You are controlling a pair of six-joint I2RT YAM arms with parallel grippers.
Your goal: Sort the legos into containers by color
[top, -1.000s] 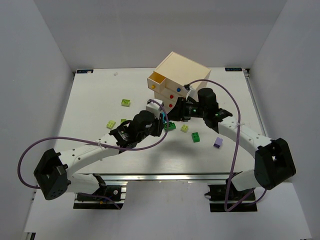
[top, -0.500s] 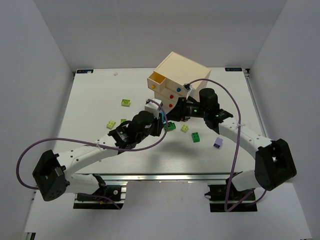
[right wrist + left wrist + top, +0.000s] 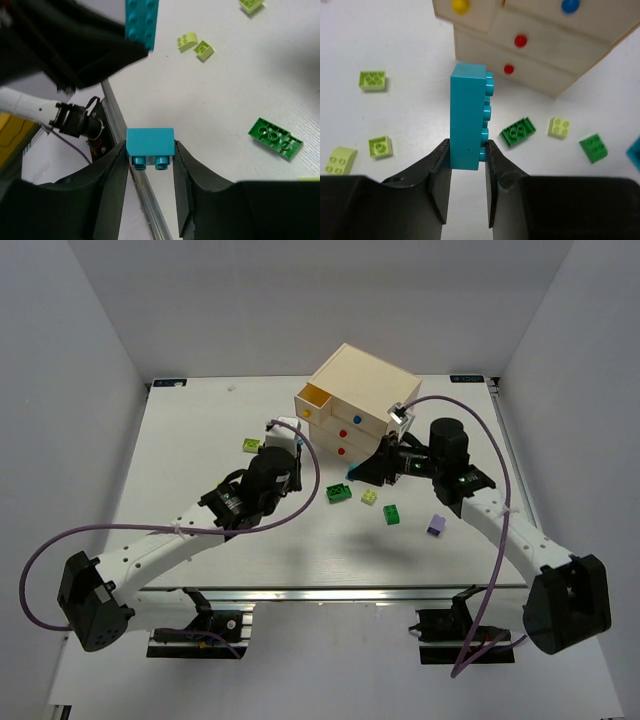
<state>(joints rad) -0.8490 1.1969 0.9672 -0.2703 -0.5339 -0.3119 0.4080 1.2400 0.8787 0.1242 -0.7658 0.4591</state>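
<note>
**A:** Cyan on both sides?

**B:** Yes. The left gripper (image 3: 466,152) pinches a long cyan brick (image 3: 468,115) upright, in the air in front of the chest (image 3: 360,380). The right gripper (image 3: 150,161) is clamped on a small cyan brick (image 3: 150,142), lifted off the table (image 3: 200,430).

**A:** And the drawers?

**B:** The yellow-knob drawer (image 3: 313,395) stands pulled out. Two dark green legos (image 3: 340,493), several lime ones (image 3: 250,446) and a lavender one (image 3: 435,526) lie loose on the table.

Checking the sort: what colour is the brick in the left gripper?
Cyan; the brick in the left gripper shows best in the left wrist view.
</note>
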